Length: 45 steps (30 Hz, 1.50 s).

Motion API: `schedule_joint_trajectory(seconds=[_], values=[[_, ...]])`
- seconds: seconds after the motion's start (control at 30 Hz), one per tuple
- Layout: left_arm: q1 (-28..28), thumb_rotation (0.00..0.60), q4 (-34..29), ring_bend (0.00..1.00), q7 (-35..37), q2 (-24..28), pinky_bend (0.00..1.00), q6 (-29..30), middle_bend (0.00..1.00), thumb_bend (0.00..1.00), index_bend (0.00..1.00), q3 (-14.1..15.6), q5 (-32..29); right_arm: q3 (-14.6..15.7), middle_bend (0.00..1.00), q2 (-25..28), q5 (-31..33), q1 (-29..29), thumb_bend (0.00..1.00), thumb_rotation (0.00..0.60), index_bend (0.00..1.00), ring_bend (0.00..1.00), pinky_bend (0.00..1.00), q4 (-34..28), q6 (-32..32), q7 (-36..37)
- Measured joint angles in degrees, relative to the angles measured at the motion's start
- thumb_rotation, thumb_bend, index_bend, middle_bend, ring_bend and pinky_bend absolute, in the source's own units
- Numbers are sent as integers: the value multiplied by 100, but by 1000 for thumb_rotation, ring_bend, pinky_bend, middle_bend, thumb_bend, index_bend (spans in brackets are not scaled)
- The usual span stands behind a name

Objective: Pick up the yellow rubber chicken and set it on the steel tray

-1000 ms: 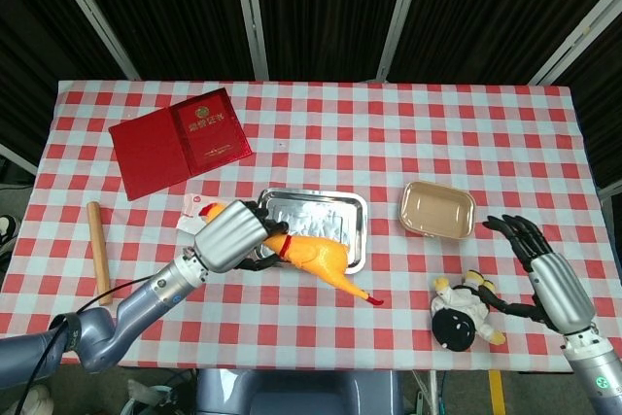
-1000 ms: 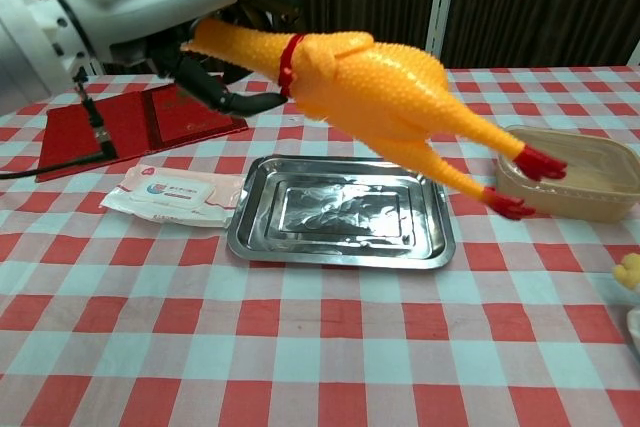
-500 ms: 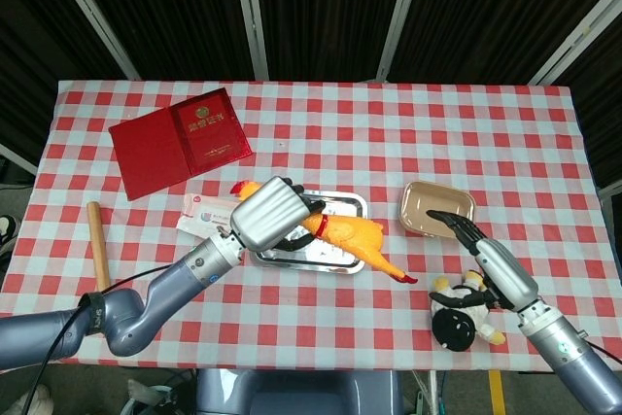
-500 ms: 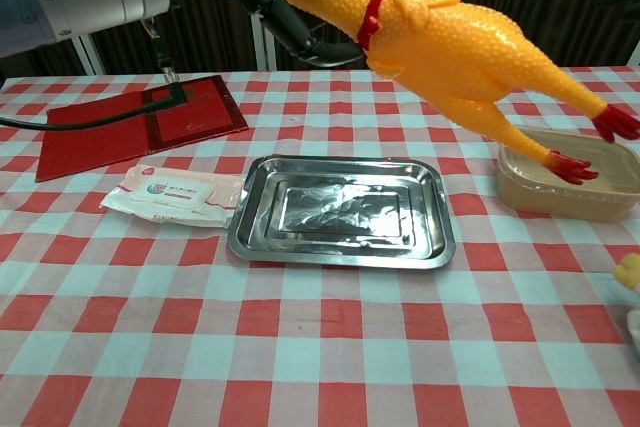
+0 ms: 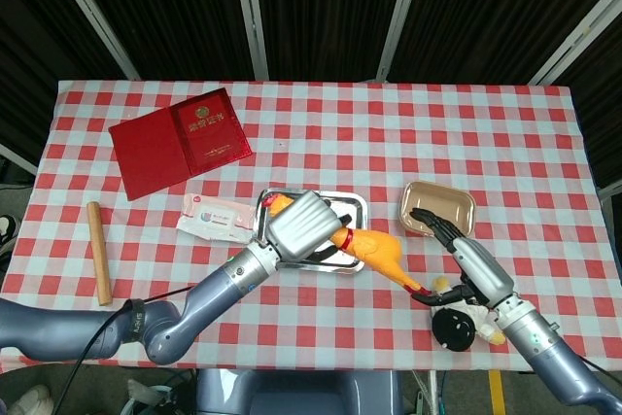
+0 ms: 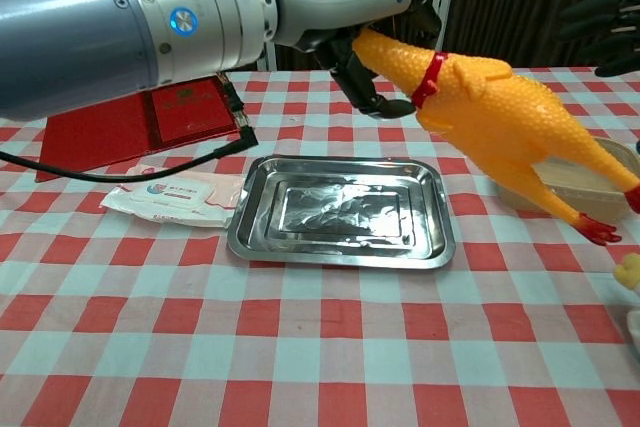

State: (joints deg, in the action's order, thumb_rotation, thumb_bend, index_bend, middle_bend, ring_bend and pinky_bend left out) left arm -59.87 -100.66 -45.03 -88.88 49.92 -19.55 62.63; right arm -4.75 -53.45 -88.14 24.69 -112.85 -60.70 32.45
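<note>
The yellow rubber chicken (image 6: 500, 127) is held aloft by its neck in the clamped fingers of the left hand (image 5: 304, 226), above the 3 o'clock edge of the rectangular steel tray (image 6: 340, 211), and passing it to the right hand comes next; the right hand (image 5: 457, 245) is spread, empty.

The surface (image 5: 544, 143) wears a red-and-white checked cloth. On it lie a red booklet (image 5: 180, 141) at the far left, a wooden stick (image 5: 97, 251) near the left edge, a wipes packet (image 5: 220, 218) just beside the steel tray (image 6: 340, 210), a tan container (image 5: 437, 208) right of the tray, and a small figure toy (image 5: 462, 323) near the front right.
</note>
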Motion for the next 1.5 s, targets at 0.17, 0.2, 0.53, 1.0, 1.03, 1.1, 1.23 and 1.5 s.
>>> schedule_joint_trajectory(seconds=[0.17, 0.2, 0.53, 1.0, 1.03, 1.1, 1.23, 1.5], values=[[-236, 600, 74, 619, -364, -312, 703, 301, 735, 754, 733, 88, -399, -54, 24, -233, 485, 144, 147, 600, 0, 0, 0, -34, 304, -397], [-267, 600, 82, 619, -395, -351, 703, 342, 735, 754, 733, 105, -441, -69, 23, -287, 582, 179, 148, 600, 0, 0, 0, -20, 372, -443], [-438, 600, 100, 619, -495, -622, 707, 678, 736, 754, 734, 241, -507, -166, 24, -646, 1060, 337, 147, 600, 0, 0, 0, 166, 533, -928], [-517, 600, 173, 630, -345, -773, 709, 849, 748, 754, 745, 421, -448, -271, 24, -960, 1538, 473, 147, 600, 0, 12, 0, 371, 688, -1311], [-520, 600, 182, 632, -312, -779, 710, 857, 750, 754, 750, 427, -432, -276, 25, -971, 1559, 479, 147, 600, 0, 16, 1, 374, 701, -1318], [-527, 600, 207, 635, -287, -789, 710, 869, 753, 754, 754, 446, -393, -281, 31, -985, 1586, 497, 147, 600, 1, 28, 12, 377, 746, -1333], [-543, 600, 296, 635, -236, -864, 710, 910, 753, 754, 754, 504, -301, -293, 54, -1020, 1658, 515, 147, 600, 18, 51, 47, 372, 764, -1413], [-565, 600, 535, 649, -257, -1034, 712, 1061, 768, 754, 766, 584, -104, -324, 61, -1052, 1795, 508, 147, 600, 23, 57, 61, 311, 720, -1591]])
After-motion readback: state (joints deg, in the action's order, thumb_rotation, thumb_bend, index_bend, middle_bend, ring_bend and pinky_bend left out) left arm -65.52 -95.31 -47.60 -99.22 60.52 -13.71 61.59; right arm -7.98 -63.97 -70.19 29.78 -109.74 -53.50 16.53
